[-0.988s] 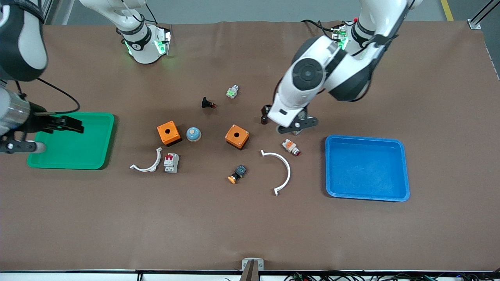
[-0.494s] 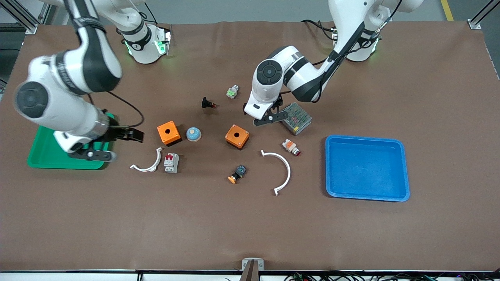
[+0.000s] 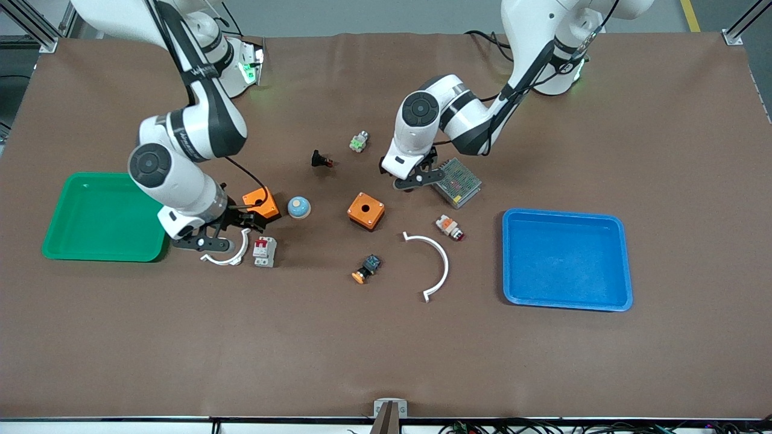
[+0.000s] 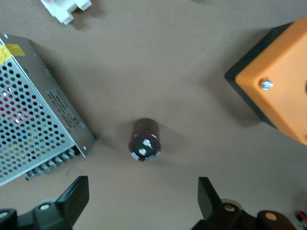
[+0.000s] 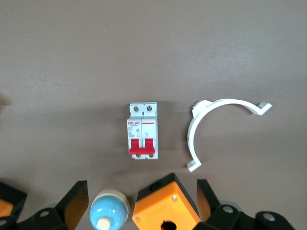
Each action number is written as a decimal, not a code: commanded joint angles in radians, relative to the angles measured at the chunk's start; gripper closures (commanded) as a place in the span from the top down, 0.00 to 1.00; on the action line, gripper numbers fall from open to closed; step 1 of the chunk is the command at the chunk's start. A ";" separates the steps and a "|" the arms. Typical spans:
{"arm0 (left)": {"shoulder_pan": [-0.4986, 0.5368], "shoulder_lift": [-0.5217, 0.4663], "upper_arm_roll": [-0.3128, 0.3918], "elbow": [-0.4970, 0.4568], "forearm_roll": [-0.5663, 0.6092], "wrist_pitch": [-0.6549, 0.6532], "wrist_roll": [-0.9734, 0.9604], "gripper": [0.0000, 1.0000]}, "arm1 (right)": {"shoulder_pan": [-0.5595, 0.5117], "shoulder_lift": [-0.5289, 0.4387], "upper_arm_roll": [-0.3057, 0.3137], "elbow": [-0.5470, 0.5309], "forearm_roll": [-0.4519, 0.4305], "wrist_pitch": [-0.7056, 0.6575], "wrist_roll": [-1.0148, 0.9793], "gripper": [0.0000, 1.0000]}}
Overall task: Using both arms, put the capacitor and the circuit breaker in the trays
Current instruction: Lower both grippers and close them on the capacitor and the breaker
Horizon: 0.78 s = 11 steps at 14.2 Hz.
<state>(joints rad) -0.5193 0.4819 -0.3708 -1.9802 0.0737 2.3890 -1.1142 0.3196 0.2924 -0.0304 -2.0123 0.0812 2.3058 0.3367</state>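
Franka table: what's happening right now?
Both arms are lining up picks, nothing held. The left gripper, open, hovers over the capacitor, which stands beside the metal power supply. The right gripper, open, hangs by the circuit breaker, which lies beside a white clip. The green tray and blue tray hold nothing.

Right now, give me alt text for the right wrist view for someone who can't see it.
A white circuit breaker with red switch levers lies flat on the brown table, with a white curved clip beside it. The right pincer is open, with an orange box and a blue-capped knob between its black fingers.
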 commanded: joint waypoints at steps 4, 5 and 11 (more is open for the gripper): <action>0.004 0.053 0.009 -0.006 0.081 0.103 -0.024 1.00 | 0.044 0.102 -0.013 0.006 0.008 0.102 0.005 1.00; 0.005 0.061 0.009 -0.006 0.081 0.123 -0.024 0.99 | 0.044 0.112 -0.013 0.006 0.008 0.116 0.005 1.00; 0.004 0.075 0.013 -0.005 0.084 0.142 -0.024 0.69 | 0.049 0.171 -0.013 0.010 0.000 0.187 0.002 1.00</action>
<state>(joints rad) -0.5154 0.5519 -0.3594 -1.9846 0.1332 2.5153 -1.1171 0.3552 0.4453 -0.0322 -2.0122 0.0810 2.4796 0.3367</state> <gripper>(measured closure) 0.251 0.000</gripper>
